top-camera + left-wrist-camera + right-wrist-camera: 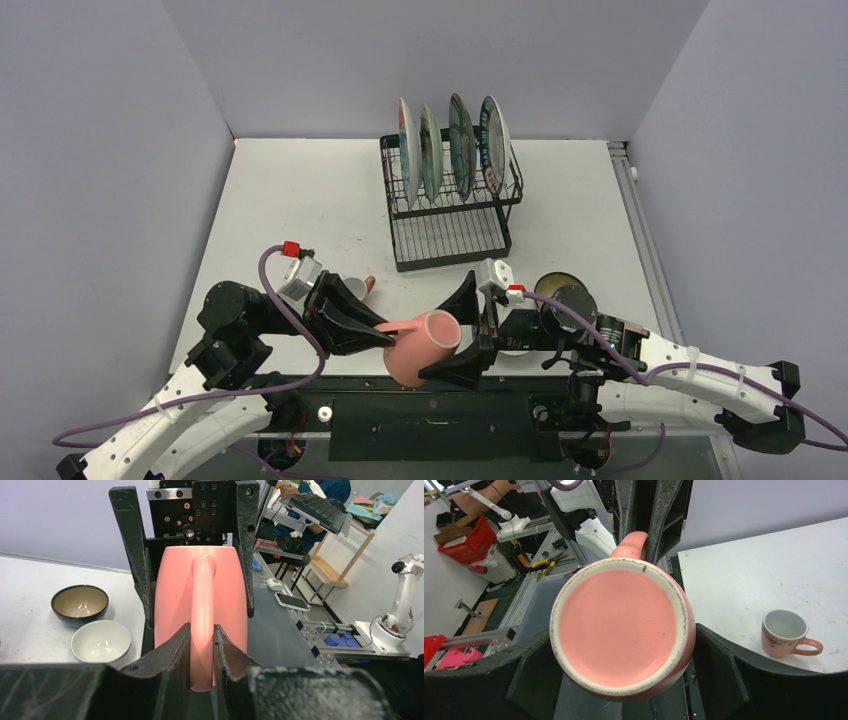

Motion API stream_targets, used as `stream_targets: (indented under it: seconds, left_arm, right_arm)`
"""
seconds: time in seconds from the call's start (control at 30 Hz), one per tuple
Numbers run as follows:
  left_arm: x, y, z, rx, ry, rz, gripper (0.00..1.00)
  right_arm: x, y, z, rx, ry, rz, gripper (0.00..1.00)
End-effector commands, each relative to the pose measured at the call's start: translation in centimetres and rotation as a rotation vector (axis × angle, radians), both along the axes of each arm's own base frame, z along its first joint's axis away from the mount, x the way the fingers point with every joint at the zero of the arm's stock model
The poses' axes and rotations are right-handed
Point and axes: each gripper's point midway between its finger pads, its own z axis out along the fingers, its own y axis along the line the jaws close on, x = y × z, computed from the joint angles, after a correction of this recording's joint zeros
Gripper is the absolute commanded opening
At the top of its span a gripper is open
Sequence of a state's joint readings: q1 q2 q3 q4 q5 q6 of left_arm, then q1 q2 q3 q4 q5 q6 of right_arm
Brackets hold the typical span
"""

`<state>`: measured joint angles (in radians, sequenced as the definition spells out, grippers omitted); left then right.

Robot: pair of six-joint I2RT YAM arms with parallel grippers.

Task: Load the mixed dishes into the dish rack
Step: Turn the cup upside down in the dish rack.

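A large pink mug (425, 345) (172, 595) hangs sideways over the table's near edge, between both arms. My left gripper (385, 330) (202, 630) is shut on its handle. My right gripper (432, 347) (621, 645) has a finger pressed on each side of the mug's body, and the mug's base (621, 625) faces its camera. A smaller pink mug (350, 290) (785, 632) stands upright on the table behind the left gripper. The black wire dish rack (450, 240) holds several plates (460, 140) upright in its top slots. A white bowl (100, 640) and a dark bowl (79, 602) (560, 290) sit by the right arm.
The rack's lower tray (450, 250) faces the arms. Grey walls close in the table on the left, back and right. A dark metal bar (430, 410) runs along the near edge under the held mug.
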<state>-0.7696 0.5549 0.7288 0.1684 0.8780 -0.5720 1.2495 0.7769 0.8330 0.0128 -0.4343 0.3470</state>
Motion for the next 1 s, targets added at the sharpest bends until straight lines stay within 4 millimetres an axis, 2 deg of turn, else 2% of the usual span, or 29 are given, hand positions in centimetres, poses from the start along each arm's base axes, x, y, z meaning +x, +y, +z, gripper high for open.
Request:
stream_targets:
  seconds: [0.0,0.3,0.5,0.73,0.97]
  left_arm:
    - [0.2,0.5,2.1,-0.069,-0.07,0.048,0.2]
    - [0.4,0.8,1.5,-0.043,-0.081,0.081,0.51]
    - [1.6,1.1,0.9,-0.007,-0.084,0.161,0.66]
    - [3.3,1.5,0.1,0.034,-0.084,0.275,0.77]
    - [4.2,1.4,-1.5,0.089,-0.06,0.308,0.79]
  right_arm:
    - [0.8,-0.9,2.1,0.064,-0.031,-0.066,0.0]
    - [2.5,-2.0,1.6,0.04,-0.035,-0.159,0.0]
    - [3.6,-2.9,1.1,0.011,-0.035,-0.219,0.0]
    - [5.4,-3.6,-0.9,-0.07,-0.031,-0.316,0.0]
    - [8.7,-4.4,-3.0,-0.183,-0.03,-0.484,0.0]
